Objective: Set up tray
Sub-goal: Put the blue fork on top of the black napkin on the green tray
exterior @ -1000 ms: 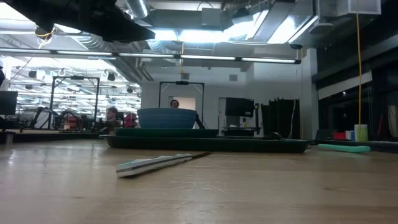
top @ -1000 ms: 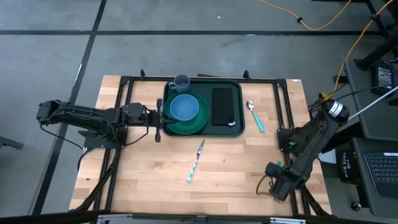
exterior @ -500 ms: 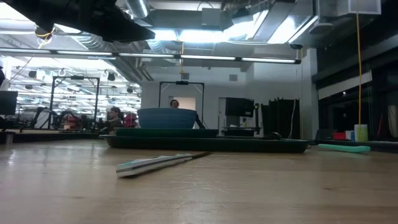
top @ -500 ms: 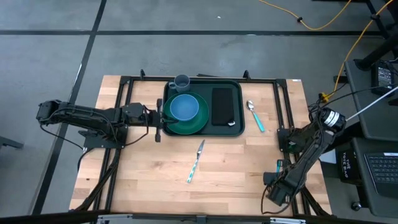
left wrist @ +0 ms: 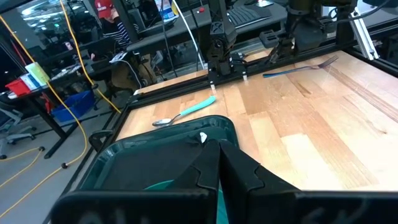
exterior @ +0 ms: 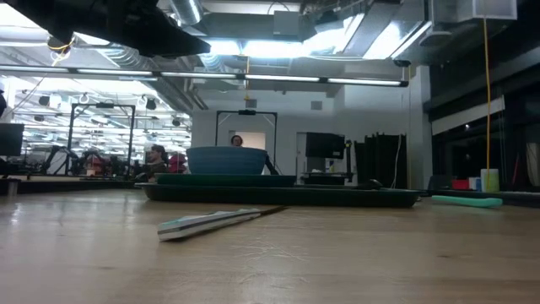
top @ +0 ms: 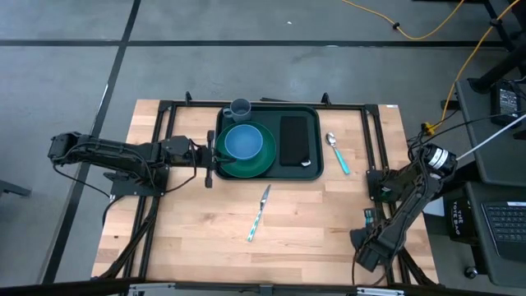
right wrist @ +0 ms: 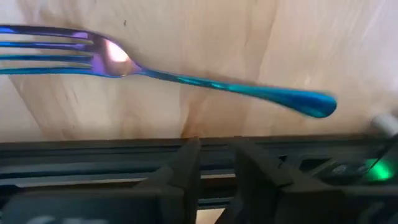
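The dark green tray lies at the table's far middle. It carries a green plate with a blue bowl, a grey cup and a flat black rectangle. My left gripper is shut, its fingers reaching over the tray's left rim. My right gripper hovers open above the frame rail at the near right corner. In the right wrist view the gripper faces a blue fork lying flat on the wood. My left gripper's shut fingers lie level over the tray's left rim, coming from the table's left. I cannot tell whether they touch the rim or the plate's edge.
A spoon with a teal handle lies right of the tray. A knife lies on the bare wood nearer the near edge, also seen in the low view. Black frame rails run along the table's sides. People sit in the room beyond.
My right gripper has sunk a little and turned near the right edge, opening as it went. The left arm, tray and cutlery have stayed where they were.
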`<state>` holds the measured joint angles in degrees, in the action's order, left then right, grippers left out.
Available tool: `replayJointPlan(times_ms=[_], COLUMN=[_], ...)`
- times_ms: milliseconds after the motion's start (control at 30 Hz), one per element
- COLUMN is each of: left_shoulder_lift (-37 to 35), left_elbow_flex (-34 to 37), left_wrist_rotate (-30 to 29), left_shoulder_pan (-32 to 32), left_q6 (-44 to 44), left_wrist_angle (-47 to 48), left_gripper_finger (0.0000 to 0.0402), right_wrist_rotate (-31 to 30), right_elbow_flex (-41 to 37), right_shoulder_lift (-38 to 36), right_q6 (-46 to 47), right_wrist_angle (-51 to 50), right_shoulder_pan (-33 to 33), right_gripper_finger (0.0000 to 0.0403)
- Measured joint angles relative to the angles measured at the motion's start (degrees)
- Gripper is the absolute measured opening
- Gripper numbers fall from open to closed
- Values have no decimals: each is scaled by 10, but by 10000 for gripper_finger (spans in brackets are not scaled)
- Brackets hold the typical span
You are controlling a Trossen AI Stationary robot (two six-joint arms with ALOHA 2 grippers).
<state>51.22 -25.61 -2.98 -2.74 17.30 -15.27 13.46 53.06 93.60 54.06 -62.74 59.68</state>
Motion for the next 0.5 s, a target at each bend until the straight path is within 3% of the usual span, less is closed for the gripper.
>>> replayJointPlan(times_ms=[233, 500], left_shoulder_lift=[0, 0], left_elbow_flex=[0, 0], left_wrist_rotate=[0, 0], left_shoulder_pan=[0, 0], left_q6=[0, 0], left_wrist_angle=[0, 0], left_gripper_finger=[2, 5], right_wrist_rotate=[-64, -65], right_elbow_flex=[0, 0], right_shoulder_lift=[0, 0], right_q6=[-128, -262], right_wrist_angle=[0, 1], right_shoulder_pan=[0, 0], right_gripper_finger=[147, 174])
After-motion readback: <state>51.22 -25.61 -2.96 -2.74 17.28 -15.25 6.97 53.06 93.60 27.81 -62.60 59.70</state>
